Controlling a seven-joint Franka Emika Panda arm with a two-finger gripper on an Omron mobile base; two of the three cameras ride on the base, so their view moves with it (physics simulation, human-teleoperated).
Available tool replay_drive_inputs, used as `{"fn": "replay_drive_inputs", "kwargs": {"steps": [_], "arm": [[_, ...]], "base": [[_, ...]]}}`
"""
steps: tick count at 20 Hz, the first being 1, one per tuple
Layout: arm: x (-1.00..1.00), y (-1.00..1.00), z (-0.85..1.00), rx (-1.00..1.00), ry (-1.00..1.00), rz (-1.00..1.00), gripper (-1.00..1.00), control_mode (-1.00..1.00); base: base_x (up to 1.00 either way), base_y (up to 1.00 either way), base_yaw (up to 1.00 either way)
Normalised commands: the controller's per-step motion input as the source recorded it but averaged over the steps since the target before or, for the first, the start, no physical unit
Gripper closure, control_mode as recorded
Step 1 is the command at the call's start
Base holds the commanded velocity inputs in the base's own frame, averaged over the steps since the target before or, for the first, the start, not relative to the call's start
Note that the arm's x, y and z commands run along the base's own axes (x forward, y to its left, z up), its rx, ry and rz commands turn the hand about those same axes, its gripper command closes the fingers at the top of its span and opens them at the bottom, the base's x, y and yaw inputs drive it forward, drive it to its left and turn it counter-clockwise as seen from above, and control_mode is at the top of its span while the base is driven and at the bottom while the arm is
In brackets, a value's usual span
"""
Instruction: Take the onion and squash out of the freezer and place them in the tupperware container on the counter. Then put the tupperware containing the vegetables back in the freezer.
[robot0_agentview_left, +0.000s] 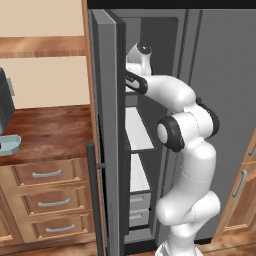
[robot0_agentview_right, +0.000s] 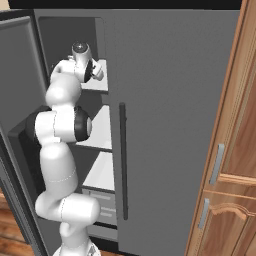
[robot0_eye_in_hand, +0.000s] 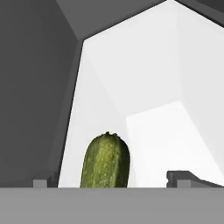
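1 squash (robot0_eye_in_hand: 106, 161) lies on the freezer (robot0_agentview_left: 107, 75) shelf between the spread-apart fingers (robot0_eye_in_hand: 179, 177) of the hand (robot0_eye_in_hand: 109, 180).

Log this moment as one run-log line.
phase: reaching into freezer | claw: open, empty | squash: on white shelf, between fingertips, not gripped | tupperware container: on counter

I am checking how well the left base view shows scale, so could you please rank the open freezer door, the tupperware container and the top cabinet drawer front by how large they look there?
1. Freezer door, by far the largest.
2. Top drawer front.
3. Tupperware container, though the picture's edge cuts it off, so its rank against the drawer front is unsure.
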Motion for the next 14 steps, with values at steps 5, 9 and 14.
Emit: {"fn": "replay_drive_inputs", "kwargs": {"steps": [5, 9, 14], "arm": [[0.0, 0.18, -0.53, -0.06, 0.0, -0.01, 1.0, -1.0], [0.0, 0.19, -0.51, -0.06, 0.0, -0.02, 1.0, -1.0], [0.0, 0.09, -0.27, -0.03, 0.0, -0.03, 1.0, -1.0]], "base": [[0.0, 0.0, 0.0], [0.0, 0.0, 0.0], [0.0, 0.0, 0.0]]}}
